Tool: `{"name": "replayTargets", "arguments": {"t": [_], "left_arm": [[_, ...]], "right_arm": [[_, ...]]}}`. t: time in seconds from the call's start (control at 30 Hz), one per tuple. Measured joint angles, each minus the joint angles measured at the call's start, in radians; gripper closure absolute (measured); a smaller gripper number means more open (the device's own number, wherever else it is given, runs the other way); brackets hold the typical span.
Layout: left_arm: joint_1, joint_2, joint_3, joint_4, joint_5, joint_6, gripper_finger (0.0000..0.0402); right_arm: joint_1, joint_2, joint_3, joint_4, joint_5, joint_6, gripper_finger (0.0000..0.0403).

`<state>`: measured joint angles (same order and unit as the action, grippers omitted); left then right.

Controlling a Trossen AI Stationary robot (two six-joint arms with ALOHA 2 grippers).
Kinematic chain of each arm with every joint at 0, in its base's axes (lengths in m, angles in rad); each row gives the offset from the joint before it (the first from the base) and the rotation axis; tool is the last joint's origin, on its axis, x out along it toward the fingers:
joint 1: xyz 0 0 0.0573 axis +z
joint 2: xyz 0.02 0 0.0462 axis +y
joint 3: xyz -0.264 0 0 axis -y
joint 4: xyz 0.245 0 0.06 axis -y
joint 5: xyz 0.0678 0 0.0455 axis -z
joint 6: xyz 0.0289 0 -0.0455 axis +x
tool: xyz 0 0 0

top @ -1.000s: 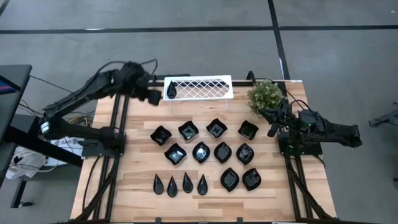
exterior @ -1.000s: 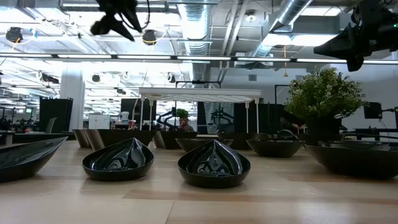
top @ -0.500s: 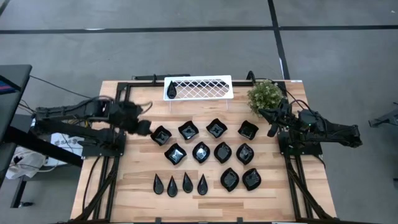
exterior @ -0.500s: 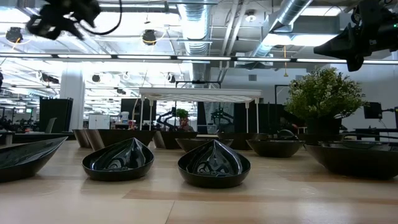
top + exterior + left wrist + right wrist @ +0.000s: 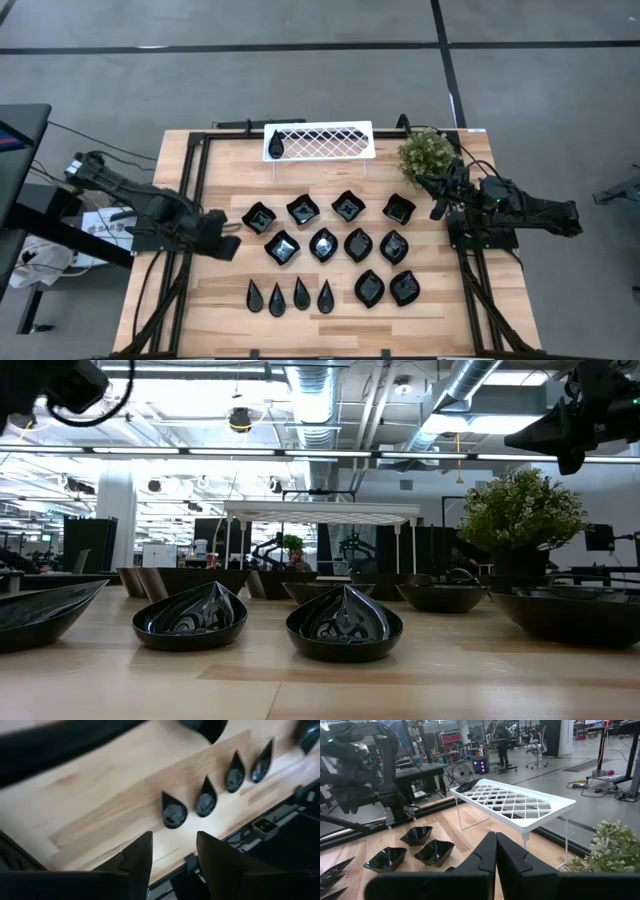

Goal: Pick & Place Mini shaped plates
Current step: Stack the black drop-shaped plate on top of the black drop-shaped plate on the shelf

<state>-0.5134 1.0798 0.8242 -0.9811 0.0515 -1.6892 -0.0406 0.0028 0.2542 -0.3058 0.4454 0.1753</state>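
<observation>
The mini shaped plates [image 5: 330, 252] are seen laid out on the wooden tabletop [image 5: 220, 300] in front of the white lattice wire rack [image 5: 320, 141], which stands at the far edge. Nearest the rack a row of four wavy-edged square dishes is set; behind that, further from the rack, a second row of four dishes; further still, a row of four narrow teardrop dishes [image 5: 290, 296] with two broader dishes beside them. One more teardrop plate [image 5: 276, 146] is seen lying on the rack itself, at its left end.

The left end effector [image 5: 230, 246] is held well above the tabletop, well in front of the rack and just to the left of the second row of dishes, its fingers parted and nothing gripped between them. In the left wrist view the two dark fingers [image 5: 137, 857] are shown spread apart, with the teardrop dishes [image 5: 205, 801] lined up beyond them on the wood.

The right end effector [image 5: 437, 210] is parked to the right of the rack, beside the small green bushy plant [image 5: 426, 152], with its fingers [image 5: 512, 855] clenched together and empty. In the right wrist view the rack [image 5: 512, 802] is seen ahead, with the plant [image 5: 605, 845] close beside it.
</observation>
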Motion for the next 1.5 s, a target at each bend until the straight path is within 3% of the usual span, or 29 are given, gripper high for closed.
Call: {"name": "replayTargets", "arguments": {"t": [0.27,0.4,0.77,1.17,1.5], "left_arm": [[-0.11,0.16,0.0,0.115,-0.026,-0.156,0.0248],[-0.126,0.259,0.0,0.227,-0.026,-0.18,0.0248],[-0.176,0.472,0.0,0.331,-0.017,-0.315,0.0248],[-0.182,0.587,0.0,0.356,-0.017,-0.354,0.0248],[-0.182,0.605,-0.023,0.375,-0.025,-0.351,0.0248]], "right_arm": [[0.0,0.0,0.0,0.0,0.0,-0.001,0.0401],[0.0,0.0,0.0,0.0,0.0,-0.001,0.0401],[0.0,0.0,0.0,0.0,0.0,-0.001,0.0401],[0.0,0.0,0.0,0.0,0.0,0.0,0.0401],[0.0,0.0,0.0,0.0,0.0,0.0,0.0401]]}}
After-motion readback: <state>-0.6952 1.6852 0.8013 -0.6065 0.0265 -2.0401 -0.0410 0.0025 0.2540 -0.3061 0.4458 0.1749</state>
